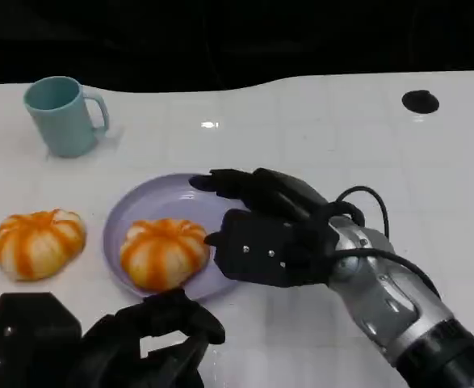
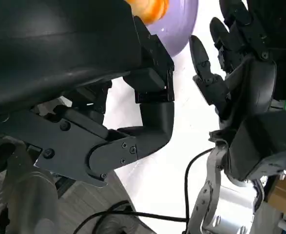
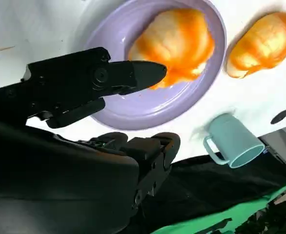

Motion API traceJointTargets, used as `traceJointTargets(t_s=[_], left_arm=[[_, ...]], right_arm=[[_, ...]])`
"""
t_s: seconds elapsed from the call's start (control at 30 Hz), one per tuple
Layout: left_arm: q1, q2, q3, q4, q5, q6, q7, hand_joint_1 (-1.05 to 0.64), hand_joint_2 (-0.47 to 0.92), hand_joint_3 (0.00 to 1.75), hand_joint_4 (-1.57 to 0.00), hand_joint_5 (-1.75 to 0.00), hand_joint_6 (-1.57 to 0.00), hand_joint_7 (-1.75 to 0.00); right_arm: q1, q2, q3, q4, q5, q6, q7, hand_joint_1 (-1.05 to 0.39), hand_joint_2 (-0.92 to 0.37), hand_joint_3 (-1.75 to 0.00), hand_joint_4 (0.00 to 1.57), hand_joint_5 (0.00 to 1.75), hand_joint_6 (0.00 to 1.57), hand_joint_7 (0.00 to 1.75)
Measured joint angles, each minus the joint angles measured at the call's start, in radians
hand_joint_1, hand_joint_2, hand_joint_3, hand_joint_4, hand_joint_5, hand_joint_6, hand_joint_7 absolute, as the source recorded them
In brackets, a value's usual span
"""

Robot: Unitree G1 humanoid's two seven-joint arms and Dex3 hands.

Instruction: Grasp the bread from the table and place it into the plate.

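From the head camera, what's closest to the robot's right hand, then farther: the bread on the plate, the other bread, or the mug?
From the right hand:
1. Bread on the plate, just beside it.
2. Other bread, on the table beyond the plate.
3. Mug, far corner.

breads: 2 [image 1: 163, 251] [image 1: 39, 242] | plate: 1 [image 1: 144, 205] | mug: 1 [image 1: 61, 115] | hands: 2 [image 1: 261, 234] [image 1: 123, 343]

Orange-striped bread [image 1: 164, 252] sits in lilac plate [image 1: 127, 214], w/ 2nd bread [image 1: 39, 242] just beside.
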Motion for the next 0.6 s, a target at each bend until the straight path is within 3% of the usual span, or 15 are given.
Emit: traceJointTargets(t_s=[0.37, 0.6], left_arm=[[-0.009, -0.001, 0.000, 0.003, 0.000, 0.003, 0.000, -0.34, 0.77, 0.86, -0.68, -1.75, -0.59, -1.52], [-0.016, -0.001, 0.002, 0.007, 0.000, 0.003, 0.000, -0.34, 0.77, 0.86, -0.67, -1.75, -0.59, -1.52]], right_arm=[[0.201, -0.082, -0.058, -0.313, 0.082, -0.020, 0.031, -0.50, -0.92, -0.28, 0.47, 0.42, 0.57, 0.10], [0.356, -0.118, -0.110, -0.438, 0.175, -0.123, 0.022, -0.41, -0.92, -0.20, 0.37, 0.97, 0.69, 0.16]])
